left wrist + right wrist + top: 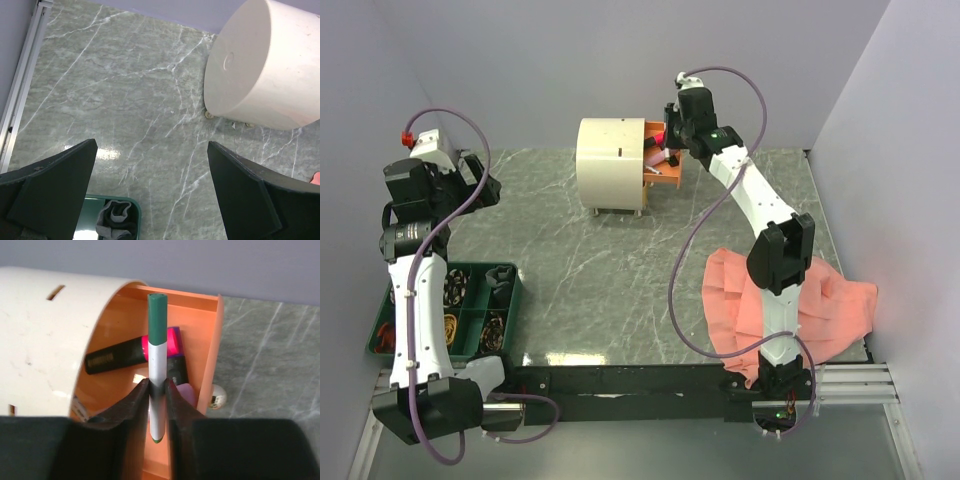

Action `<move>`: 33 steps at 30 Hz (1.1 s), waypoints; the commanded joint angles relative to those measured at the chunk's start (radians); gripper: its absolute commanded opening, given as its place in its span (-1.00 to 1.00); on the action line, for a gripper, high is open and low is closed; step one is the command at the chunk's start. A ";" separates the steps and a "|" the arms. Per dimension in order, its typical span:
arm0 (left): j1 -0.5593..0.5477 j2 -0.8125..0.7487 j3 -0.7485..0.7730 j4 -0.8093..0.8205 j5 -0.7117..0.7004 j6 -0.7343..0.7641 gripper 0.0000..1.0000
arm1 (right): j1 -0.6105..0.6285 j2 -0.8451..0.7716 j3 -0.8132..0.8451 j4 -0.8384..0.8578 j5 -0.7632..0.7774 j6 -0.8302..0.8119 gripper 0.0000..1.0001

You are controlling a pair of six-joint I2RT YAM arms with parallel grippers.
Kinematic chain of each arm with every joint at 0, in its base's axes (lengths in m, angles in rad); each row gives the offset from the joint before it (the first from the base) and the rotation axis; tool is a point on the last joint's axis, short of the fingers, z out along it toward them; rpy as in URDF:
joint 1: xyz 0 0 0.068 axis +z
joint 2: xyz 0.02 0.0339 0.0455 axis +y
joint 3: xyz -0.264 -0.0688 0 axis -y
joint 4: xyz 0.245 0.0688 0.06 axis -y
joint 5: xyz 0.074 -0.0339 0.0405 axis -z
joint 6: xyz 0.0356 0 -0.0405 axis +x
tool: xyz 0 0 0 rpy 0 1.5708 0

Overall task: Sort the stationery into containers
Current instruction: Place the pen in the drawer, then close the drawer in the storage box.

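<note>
My right gripper (157, 387) is shut on a white marker with a green cap (157, 355) and holds it over the open orange drawer (210, 360) of the cream drum-shaped cabinet (610, 162). In the drawer lie a black-and-pink marker (117, 356) and a purple-and-black marker (176, 367). In the top view the right gripper (672, 132) is at the drawer (667, 176) on the cabinet's right side. My left gripper (152, 165) is open and empty, high over the table's left side, with the cabinet (265, 65) ahead to its right.
A green compartment tray (510, 300) with small dark items stands at the front left; its corner shows in the left wrist view (131, 205). A salmon-pink cloth (840, 300) lies at the front right under the right arm. The drawer has a silver knob (217, 397).
</note>
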 commanded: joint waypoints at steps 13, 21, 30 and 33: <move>-0.070 0.140 0.084 0.102 0.139 -0.027 0.99 | -0.172 -0.212 -0.076 0.037 -0.070 0.076 -0.27; -0.139 0.366 0.241 0.146 0.188 -0.013 0.99 | -0.281 -0.138 -0.109 0.031 -0.303 0.040 -1.00; -0.173 0.607 0.436 0.157 0.201 0.051 0.27 | -0.281 -0.023 -0.038 0.025 -0.346 0.077 -1.00; -0.202 0.660 0.465 0.154 0.221 0.074 -0.59 | -0.270 0.012 -0.004 0.028 -0.349 0.086 -1.00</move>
